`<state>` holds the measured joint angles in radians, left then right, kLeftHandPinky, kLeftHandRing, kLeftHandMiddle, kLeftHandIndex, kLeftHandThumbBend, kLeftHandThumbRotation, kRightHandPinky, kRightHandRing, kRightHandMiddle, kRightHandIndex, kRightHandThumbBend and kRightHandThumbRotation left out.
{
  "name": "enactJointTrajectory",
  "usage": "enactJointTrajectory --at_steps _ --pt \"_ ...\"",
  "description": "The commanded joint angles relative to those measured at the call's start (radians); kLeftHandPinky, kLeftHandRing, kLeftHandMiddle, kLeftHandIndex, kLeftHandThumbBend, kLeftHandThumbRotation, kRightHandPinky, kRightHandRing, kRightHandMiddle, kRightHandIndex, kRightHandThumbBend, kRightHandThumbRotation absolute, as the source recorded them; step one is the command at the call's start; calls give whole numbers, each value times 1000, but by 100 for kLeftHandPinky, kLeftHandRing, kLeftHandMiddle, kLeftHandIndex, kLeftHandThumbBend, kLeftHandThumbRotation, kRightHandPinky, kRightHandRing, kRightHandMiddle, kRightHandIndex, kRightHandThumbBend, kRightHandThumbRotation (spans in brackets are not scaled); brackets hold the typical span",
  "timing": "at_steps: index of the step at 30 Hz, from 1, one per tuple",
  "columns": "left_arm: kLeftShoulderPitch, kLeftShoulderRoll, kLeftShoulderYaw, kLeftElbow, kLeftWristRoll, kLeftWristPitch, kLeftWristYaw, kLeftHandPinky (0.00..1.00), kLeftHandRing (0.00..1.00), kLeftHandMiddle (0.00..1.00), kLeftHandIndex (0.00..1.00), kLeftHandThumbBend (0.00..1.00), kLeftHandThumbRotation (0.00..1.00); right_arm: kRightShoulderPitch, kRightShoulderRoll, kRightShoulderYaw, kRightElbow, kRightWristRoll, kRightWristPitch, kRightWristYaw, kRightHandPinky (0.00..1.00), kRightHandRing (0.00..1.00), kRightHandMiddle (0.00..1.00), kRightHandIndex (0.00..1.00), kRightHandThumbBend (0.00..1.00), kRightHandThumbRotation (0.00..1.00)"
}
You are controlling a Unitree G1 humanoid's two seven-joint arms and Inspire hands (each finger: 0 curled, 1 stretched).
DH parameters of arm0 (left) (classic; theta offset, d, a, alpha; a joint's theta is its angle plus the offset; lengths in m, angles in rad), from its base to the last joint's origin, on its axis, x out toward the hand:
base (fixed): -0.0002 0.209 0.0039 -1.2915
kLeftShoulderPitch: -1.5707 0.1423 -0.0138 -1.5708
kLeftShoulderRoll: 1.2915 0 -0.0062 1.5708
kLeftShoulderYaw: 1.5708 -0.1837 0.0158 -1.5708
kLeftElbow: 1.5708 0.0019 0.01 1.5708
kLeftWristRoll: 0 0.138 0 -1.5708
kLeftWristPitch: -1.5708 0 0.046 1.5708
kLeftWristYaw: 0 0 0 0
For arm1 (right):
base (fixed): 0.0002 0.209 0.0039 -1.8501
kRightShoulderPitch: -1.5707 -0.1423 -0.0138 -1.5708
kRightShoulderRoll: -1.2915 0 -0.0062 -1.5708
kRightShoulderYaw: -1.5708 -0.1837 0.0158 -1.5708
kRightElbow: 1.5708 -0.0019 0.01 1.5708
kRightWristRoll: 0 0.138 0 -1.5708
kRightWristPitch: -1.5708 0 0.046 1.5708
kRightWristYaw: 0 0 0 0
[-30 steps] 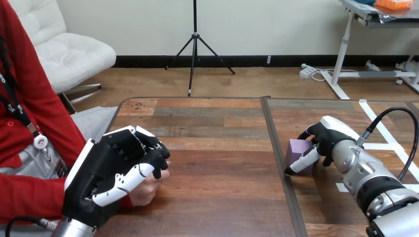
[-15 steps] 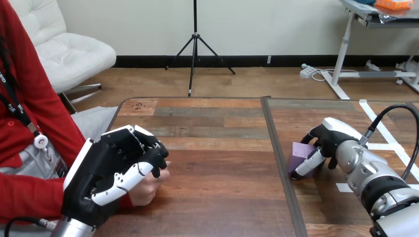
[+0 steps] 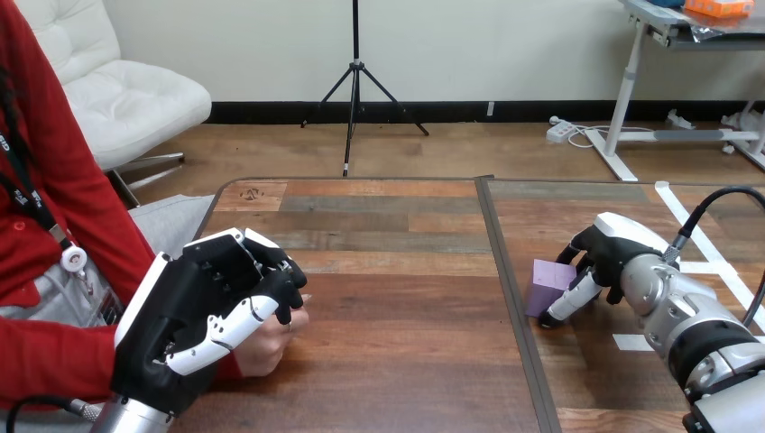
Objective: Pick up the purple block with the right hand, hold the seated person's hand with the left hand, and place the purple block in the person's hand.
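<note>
- Over at the view's left, the left robot hand is held above the person's hand, not gripping it. Its fingers and white thumb are curled in the air, with the person's hand beyond and below them.
- The person's hand is a loose fist coming out of a red sleeve, low over the tabletop near its left edge.
- Across on the right, the right robot hand has the purple block pinched, thumb pressed on the near face and fingers curled behind the far side.
- The purple block sits tilted, just right of the dark seam that runs down the tabletop.
- Hard to call from this angle whether the block's lower edge is touching the wood or just clear of it.
- The two robot hands are well apart, with open wood between them.
</note>
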<state>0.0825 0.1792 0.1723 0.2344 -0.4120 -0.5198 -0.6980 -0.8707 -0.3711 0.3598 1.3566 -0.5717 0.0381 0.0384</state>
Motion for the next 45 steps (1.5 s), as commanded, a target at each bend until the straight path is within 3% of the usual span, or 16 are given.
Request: enactJointTrajectory --at_steps 1,12,20,30,45 --pt "-53 15 3 -17 -2 -8 0 28 42 50 45 52 28 -50 -26 12 -12 -13 -25 -23 52 61 65 62 83 0" --pt "-54 18 4 -26 12 -10 18 29 41 50 45 51 28 -43 -29 -3 -16 -9 -50 -54 53 62 64 52 77 0" --pt "-54 18 3 -33 17 -1 31 28 41 50 45 53 29 -38 -30 -18 -17 3 -68 -78 44 50 54 49 75 0" --pt "-68 29 14 -10 110 -84 89 29 40 49 45 56 31 -38 -35 -30 -19 14 -78 -91 39 44 49 48 74 0" --pt "-96 52 22 37 150 -140 121 29 40 49 45 56 26 -41 -47 -42 -22 37 -91 -99 39 44 49 49 74 0"
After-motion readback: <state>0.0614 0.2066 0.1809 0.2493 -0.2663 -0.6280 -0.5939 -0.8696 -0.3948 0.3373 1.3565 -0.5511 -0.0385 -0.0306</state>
